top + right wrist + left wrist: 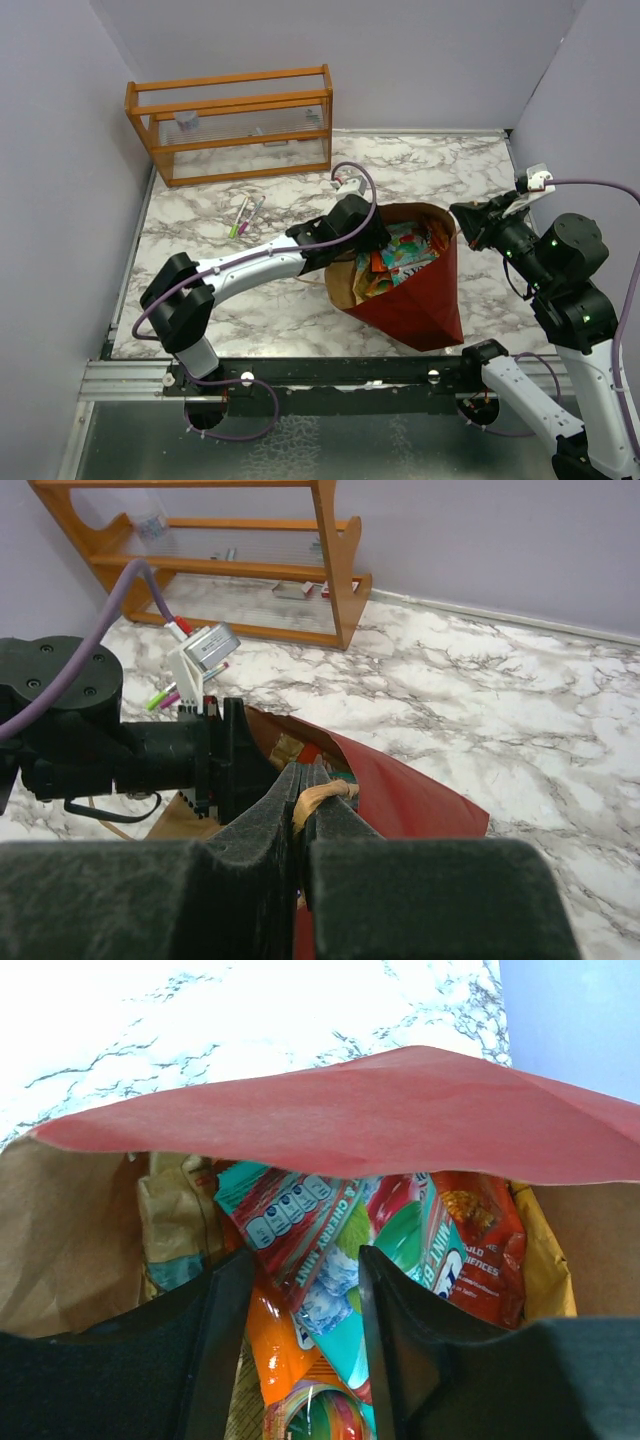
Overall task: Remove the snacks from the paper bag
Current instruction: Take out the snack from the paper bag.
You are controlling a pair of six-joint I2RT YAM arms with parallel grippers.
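Note:
The dark red paper bag stands tilted on the marble table, its mouth facing up-left. Snacks fill its brown inside. My left gripper is inside the mouth, open. In the left wrist view my left gripper has its fingers on either side of a teal and red mint packet, which lies over an orange packet. The bag's red upper wall arches above. My right gripper is shut on the bag's tan cord handle at the rim and holds it up.
An orange wooden rack stands at the back left. Pink and green pens lie on the table in front of it. Purple walls close in the left, back and right sides. The rack also shows in the right wrist view.

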